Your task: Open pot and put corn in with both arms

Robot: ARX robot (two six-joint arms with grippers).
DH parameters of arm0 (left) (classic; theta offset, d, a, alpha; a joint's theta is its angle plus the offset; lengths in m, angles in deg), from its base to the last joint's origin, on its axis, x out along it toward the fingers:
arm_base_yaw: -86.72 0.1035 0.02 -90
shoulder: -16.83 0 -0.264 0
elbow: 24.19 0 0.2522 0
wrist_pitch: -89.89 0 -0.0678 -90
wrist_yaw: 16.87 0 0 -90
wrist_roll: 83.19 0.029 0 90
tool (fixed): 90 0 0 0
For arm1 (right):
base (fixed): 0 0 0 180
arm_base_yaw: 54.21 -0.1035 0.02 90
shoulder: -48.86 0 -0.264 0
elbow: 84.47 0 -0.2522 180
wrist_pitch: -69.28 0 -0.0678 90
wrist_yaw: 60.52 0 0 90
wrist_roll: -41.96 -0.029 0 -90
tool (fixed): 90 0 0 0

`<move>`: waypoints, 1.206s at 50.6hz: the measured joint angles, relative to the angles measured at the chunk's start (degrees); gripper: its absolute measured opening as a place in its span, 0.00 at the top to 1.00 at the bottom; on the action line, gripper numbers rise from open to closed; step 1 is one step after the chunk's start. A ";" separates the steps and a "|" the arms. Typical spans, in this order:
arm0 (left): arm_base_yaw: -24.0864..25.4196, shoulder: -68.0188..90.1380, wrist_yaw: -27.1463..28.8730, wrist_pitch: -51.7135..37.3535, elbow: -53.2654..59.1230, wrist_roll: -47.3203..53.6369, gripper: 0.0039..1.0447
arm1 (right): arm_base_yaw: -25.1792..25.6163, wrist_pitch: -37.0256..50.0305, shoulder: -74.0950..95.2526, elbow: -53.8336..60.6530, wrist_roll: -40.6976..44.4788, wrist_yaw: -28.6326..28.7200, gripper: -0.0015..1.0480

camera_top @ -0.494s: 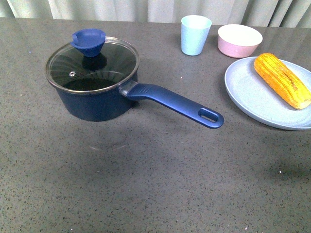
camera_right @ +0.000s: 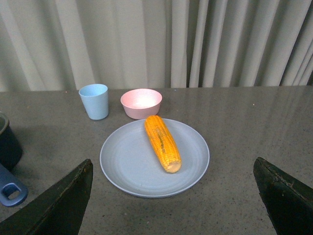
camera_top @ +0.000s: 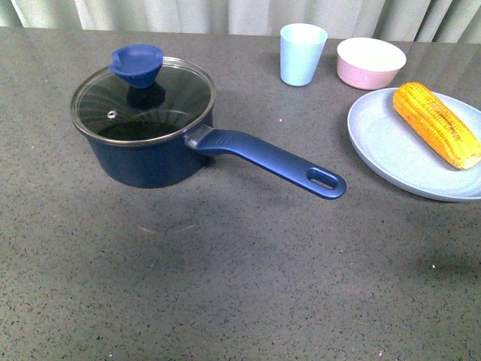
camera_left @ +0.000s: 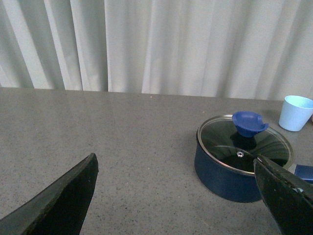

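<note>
The navy-blue pot (camera_top: 150,162) stands at the left of the dark table, its glass lid (camera_top: 143,101) on, blue knob (camera_top: 137,65) on top, long handle (camera_top: 278,163) pointing right and toward me. The corn (camera_top: 437,123) lies on a pale blue plate (camera_top: 391,150) at the right. Neither arm shows in the front view. In the left wrist view my left gripper (camera_left: 183,196) is open and empty, short of the pot (camera_left: 230,181). In the right wrist view my right gripper (camera_right: 171,196) is open and empty, short of the corn (camera_right: 162,142) on its plate (camera_right: 127,166).
A light blue cup (camera_top: 303,54) and a small pink bowl (camera_top: 370,63) stand at the back, behind the plate. Pale curtains hang behind the table. The end of the pot's handle (camera_right: 10,190) shows at the edge of the right wrist view.
</note>
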 joint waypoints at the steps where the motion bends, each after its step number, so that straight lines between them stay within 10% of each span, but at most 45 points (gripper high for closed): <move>1: 0.00 0.00 0.00 0.00 0.00 0.00 0.08 | 0.00 0.00 0.00 0.00 0.00 0.00 0.09; 9: -3.10 14.56 5.05 12.24 -7.34 -7.28 0.08 | 0.00 0.00 -0.02 0.00 0.00 0.00 0.09; 28: -13.57 74.03 -0.11 -35.12 -21.90 -12.37 0.08 | 0.00 0.00 -0.02 0.00 0.00 0.00 0.09; 61: -17.00 103.01 1.46 -42.07 -41.05 -10.10 0.08 | 0.00 0.00 -0.02 -0.02 0.00 -0.02 0.09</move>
